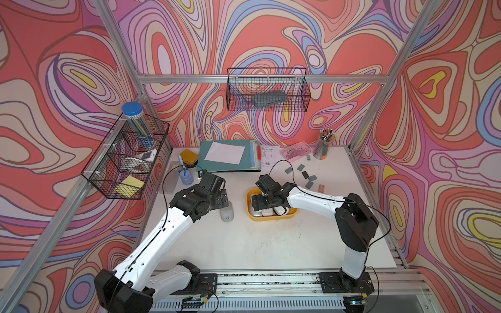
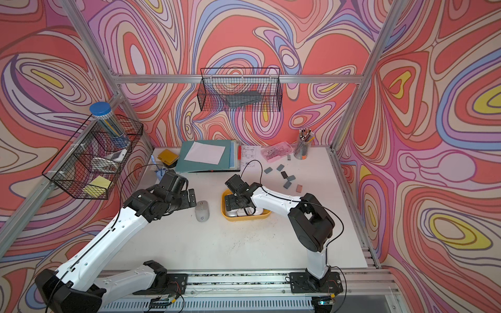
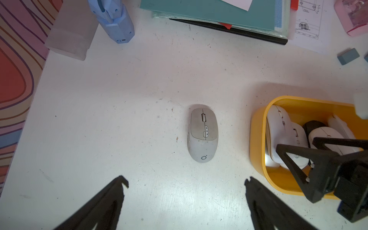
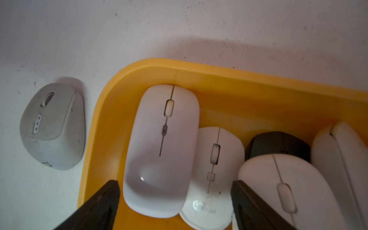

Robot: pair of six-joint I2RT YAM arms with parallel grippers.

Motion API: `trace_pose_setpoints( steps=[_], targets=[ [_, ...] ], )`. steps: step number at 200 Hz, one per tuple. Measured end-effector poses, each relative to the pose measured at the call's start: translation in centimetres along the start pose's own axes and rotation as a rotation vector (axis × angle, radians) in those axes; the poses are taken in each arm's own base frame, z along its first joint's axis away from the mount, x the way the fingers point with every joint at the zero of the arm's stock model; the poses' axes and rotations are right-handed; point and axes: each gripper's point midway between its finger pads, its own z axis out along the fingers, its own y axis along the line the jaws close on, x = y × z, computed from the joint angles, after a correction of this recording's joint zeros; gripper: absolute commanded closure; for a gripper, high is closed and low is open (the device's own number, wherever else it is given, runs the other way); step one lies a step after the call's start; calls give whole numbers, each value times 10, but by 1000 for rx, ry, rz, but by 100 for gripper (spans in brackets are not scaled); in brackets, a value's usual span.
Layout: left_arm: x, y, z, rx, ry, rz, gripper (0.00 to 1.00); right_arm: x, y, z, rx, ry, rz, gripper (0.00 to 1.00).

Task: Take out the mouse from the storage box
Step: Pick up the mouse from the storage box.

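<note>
Yellow storage box (image 4: 219, 73) packed with mice; one grey mouse (image 3: 202, 135) lies just beside it on the desk (image 3: 119, 119).

At the end of the box nearest the grey mouse lies a large white mouse (image 4: 163, 149), with a smaller white mouse (image 4: 215, 169) touching it. Next come a black mouse (image 4: 278, 142), partly under another white mouse (image 4: 288, 189), and one more white one at the far end. The right tool (image 4: 175, 184) hangs over the box, jaws wide apart, with the large and smaller white mice between them. It grips nothing; whether a finger touches a mouse I cannot tell. The left tool (image 3: 186, 180) is over bare desk near the grey mouse, spread fully, empty. At the back, a cup (image 1: 322, 149) holds pencils, and a wire basket (image 1: 235, 89) on the wall holds a grey case (image 1: 268, 99).
</note>
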Motion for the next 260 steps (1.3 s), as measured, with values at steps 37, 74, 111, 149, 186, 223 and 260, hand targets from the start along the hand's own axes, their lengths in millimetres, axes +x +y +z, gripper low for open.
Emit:
trace_pose_setpoints(
  steps=[37, 74, 111, 149, 186, 223, 260],
  targets=[
    [1, -3, -3, 26, 1, 14, 1, 0, 6, 14, -13, 28, -11, 10],
    [1, -4, -6, 41, 2, 22, 1, -4, 8, 27, 1, 45, -15, 21],
    [2, -5, -6, 48, 6, 23, 2, -3, 0, 28, 32, 50, -3, 37],
    [3, -6, -6, 54, 9, 31, 2, -3, -2, 28, 45, 50, -3, 45],
    [3, -6, -6, 54, 9, 38, 2, -2, 1, 21, 49, 47, -12, 47],
    [3, -7, -5, 55, 14, 39, 2, -15, 9, -14, 38, -21, -15, 48],
    [4, -8, -5, 61, 17, 39, 2, -35, 1, -67, 63, -143, 5, 47]
  ],
)
